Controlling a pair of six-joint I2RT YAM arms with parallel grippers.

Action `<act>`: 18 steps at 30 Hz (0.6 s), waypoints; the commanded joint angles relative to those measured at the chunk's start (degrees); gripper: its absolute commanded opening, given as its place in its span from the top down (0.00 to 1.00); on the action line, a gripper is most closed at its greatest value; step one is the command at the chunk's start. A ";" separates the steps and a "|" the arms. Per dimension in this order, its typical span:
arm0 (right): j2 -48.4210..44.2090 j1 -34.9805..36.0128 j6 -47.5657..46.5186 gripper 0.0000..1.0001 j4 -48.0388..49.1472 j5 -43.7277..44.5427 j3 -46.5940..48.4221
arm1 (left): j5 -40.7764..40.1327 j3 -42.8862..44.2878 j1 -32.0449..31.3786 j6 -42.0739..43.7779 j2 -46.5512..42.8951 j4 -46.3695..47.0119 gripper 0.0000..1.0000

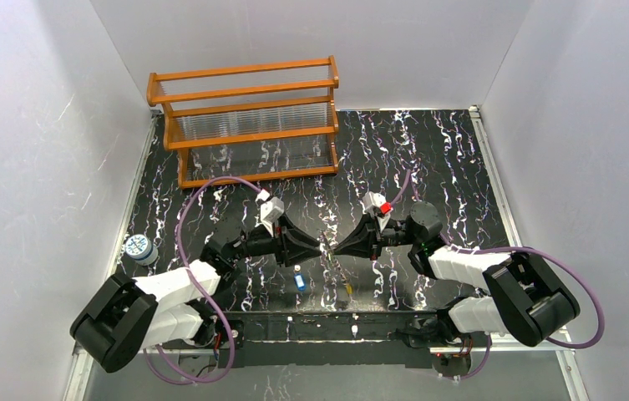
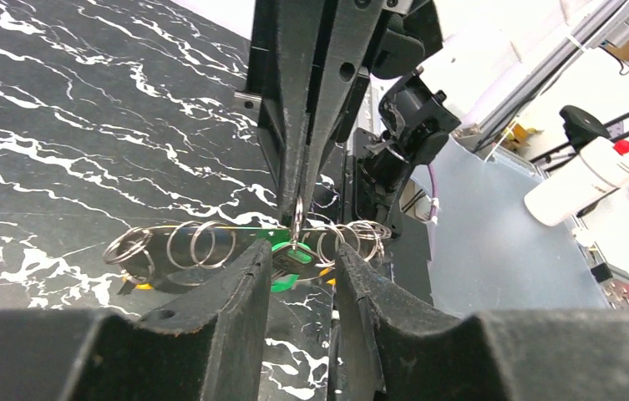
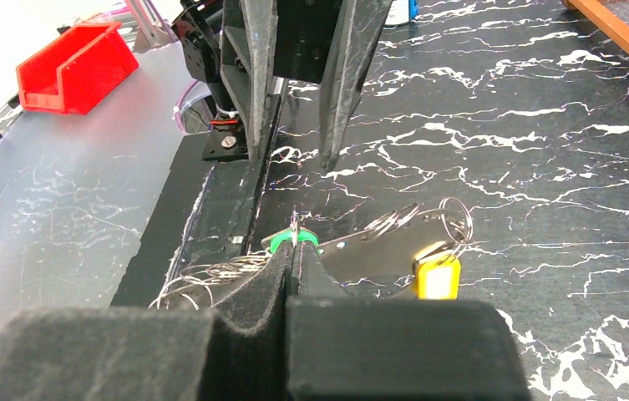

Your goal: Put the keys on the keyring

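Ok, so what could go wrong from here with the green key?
The right gripper pinches the green key only at its fingertips, so it may twist or slip. The left gripper is open around that key, close to the right's tips; closing could knock them. The keyring wire right beside them might snag.

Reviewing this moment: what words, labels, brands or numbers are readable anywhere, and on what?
No text can be read in any view.
Round blue-and-white jar, at the left of the top view: marks on its top, too small to read.
White bottle, in the background of the left wrist view: no legible label.
Yellow key and green key: no print visible on the heads.
Red bin: plain.
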 commanded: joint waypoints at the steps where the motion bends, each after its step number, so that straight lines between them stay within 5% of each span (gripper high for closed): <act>1: -1.49 -0.28 0.72 0.99 4.29 -1.37 1.12 | 1.80 1.72 -1.66 2.15 1.14 2.71 0.70; 18: -1.95 -0.21 0.90 0.99 3.62 -1.34 1.06 | -1.92 0.92 -5.04 7.83 2.81 2.71 0.77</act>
